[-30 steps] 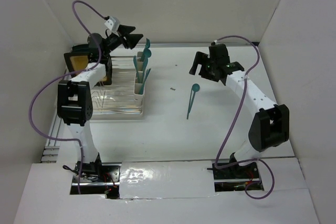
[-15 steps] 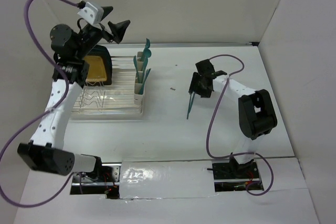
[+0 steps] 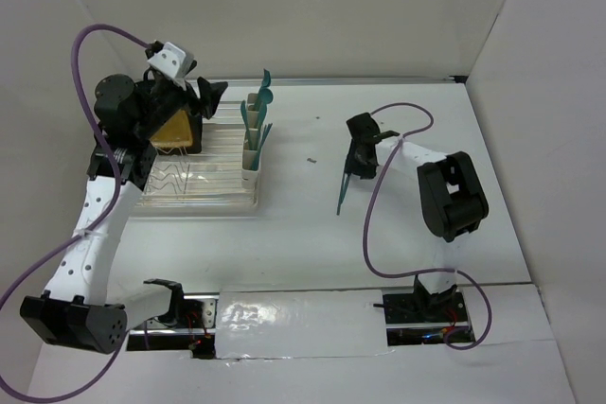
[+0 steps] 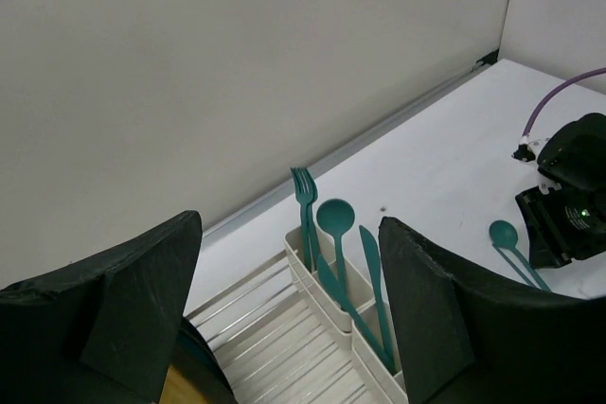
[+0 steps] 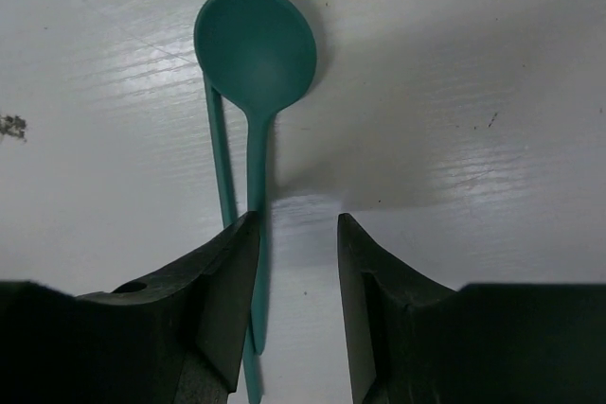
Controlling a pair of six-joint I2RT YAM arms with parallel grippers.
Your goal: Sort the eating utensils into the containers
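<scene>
Right gripper (image 5: 296, 234) is low over the loose spoon (image 5: 256, 40) on the table (image 5: 454, 92), fingers apart, nothing pinched. The spoon handle runs along the inner edge of the 9 o'clock finger (image 5: 222, 300); can't tell if they touch. A second teal handle (image 5: 218, 139) lies just beside it at 9 o'clock. Its upper end is under the spoon's bowl, so fork or knife is unclear. In the top view the gripper hides the bowl and only the handles poke out toward 7 o'clock.

Left gripper (image 4: 289, 234) is raised, spread wide, empty. Containers (image 3: 251, 160) hold fork (image 4: 303, 186), stowed spoon (image 4: 334, 217) and knife (image 4: 371, 262) upright; the cups' near end is cut off. Dish rack (image 3: 204, 186) touches them at 9 o'clock. A yellow block (image 3: 175, 130) is partly behind the arm.
</scene>
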